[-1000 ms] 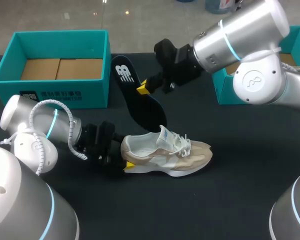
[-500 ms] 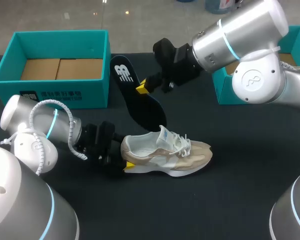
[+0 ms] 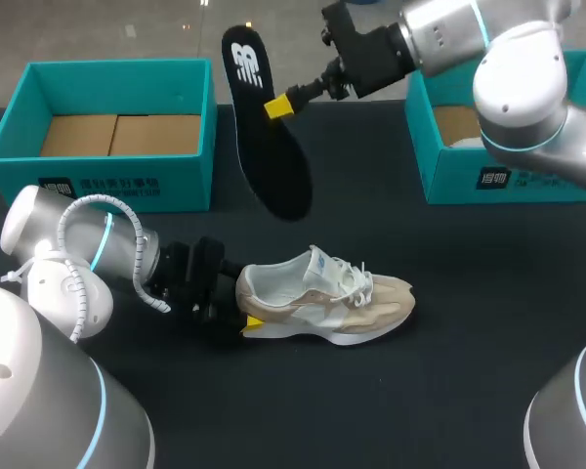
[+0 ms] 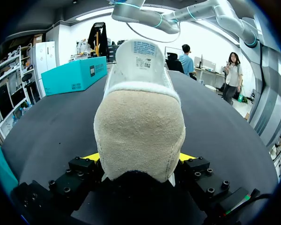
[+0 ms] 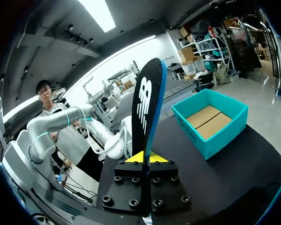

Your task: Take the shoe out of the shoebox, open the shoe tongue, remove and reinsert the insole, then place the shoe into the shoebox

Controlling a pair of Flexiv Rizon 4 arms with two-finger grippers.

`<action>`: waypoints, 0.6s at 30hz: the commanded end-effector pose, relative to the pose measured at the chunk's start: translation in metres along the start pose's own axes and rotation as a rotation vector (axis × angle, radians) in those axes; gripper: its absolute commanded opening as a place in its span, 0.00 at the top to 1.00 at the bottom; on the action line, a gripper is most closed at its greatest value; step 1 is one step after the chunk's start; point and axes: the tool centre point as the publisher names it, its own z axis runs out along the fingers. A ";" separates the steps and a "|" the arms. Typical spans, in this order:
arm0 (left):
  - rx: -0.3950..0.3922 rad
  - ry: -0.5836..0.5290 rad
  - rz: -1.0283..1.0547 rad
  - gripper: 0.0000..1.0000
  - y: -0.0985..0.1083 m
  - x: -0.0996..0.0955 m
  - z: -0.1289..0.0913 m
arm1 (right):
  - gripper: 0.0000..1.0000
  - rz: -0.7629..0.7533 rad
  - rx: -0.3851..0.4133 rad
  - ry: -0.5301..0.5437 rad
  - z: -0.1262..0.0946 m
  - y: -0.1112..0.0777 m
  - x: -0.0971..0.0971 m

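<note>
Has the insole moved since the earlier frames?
Yes. The insole, in the right end effector, rose away from the shoe; its top now passes the far rim of the left shoebox.

Bright, even light from overhead. Black table (image 3: 449, 293) takes it dull; soft, faint shadow under the shoe (image 3: 322, 298). Pale highlights on the silver shell of the right arm (image 3: 527, 88). Right wrist view: insole (image 5: 147, 103) dark against bright surroundings. Left wrist view: shoe heel well lit.
</note>
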 end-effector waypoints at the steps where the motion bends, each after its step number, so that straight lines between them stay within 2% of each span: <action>1: -0.003 -0.002 0.000 1.00 0.002 0.000 0.003 | 1.00 0.028 -0.016 -0.008 -0.020 0.017 0.007; 10: -0.003 -0.002 0.000 1.00 0.002 0.000 0.003 | 1.00 0.067 -0.066 -0.080 -0.054 0.038 0.023; 18: -0.003 -0.002 0.000 1.00 0.002 0.000 0.003 | 1.00 0.083 -0.080 -0.096 -0.059 0.042 0.028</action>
